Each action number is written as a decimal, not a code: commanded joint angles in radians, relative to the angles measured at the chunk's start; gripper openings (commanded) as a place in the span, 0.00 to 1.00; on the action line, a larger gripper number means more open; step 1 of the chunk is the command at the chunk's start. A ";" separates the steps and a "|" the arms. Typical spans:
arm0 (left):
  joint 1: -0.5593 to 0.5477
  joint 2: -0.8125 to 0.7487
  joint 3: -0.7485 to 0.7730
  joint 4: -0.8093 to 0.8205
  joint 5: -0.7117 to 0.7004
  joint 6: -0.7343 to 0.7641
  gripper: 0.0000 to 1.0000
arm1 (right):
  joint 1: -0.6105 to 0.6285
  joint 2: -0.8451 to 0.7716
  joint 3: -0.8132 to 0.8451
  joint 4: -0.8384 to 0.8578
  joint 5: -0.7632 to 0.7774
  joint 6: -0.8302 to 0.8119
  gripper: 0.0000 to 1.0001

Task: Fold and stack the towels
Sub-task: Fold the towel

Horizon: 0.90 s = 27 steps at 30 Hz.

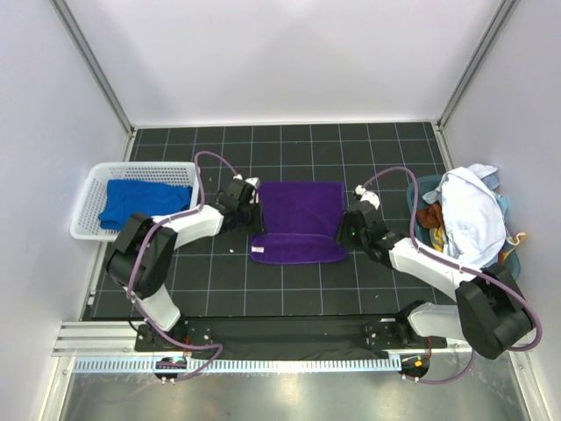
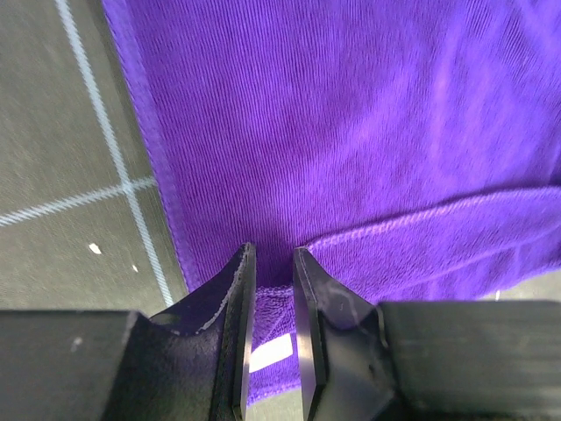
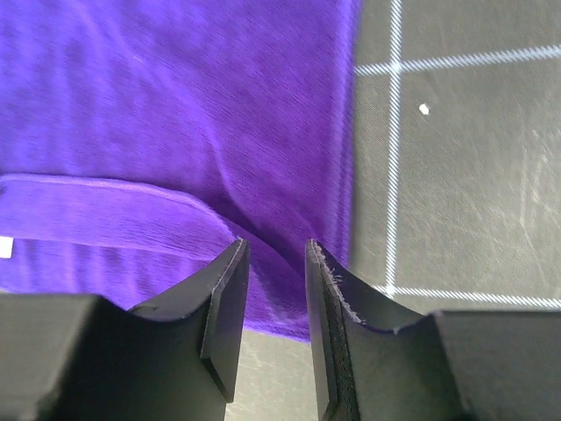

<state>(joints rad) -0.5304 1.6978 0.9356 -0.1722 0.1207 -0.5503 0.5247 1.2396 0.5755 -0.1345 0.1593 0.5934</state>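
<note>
Purple towel (image 1: 298,215) lying centred on the table (image 1: 219,289), near hem folded over, long axis running side to side: we are straddling its left edge with the left gripper (image 2: 272,254) and its right edge with the right gripper (image 3: 276,246), both jaws narrow, grip unconfirmed.

Left arm (image 1: 188,224) and right arm (image 1: 421,263) stretched forward, angled inward, left end effector (image 2: 270,250) fingers narrowly parted, right end effector (image 3: 273,244) slightly wider
</note>
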 commanded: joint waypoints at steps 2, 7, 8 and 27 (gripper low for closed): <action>-0.008 -0.066 -0.044 0.022 0.059 0.006 0.27 | 0.009 -0.038 -0.035 -0.005 0.049 0.014 0.38; -0.010 -0.113 -0.090 0.022 0.111 0.010 0.24 | 0.009 -0.074 -0.049 -0.037 0.042 0.005 0.33; -0.013 -0.140 -0.107 0.023 0.111 0.004 0.24 | 0.009 -0.080 -0.060 -0.040 0.040 0.006 0.33; -0.040 -0.314 -0.178 0.030 0.119 -0.023 0.25 | 0.011 -0.172 -0.062 -0.112 0.045 0.045 0.34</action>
<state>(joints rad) -0.5674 1.4353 0.7532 -0.1707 0.2604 -0.5564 0.5282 1.1004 0.4896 -0.2420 0.1783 0.6144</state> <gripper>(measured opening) 0.247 0.337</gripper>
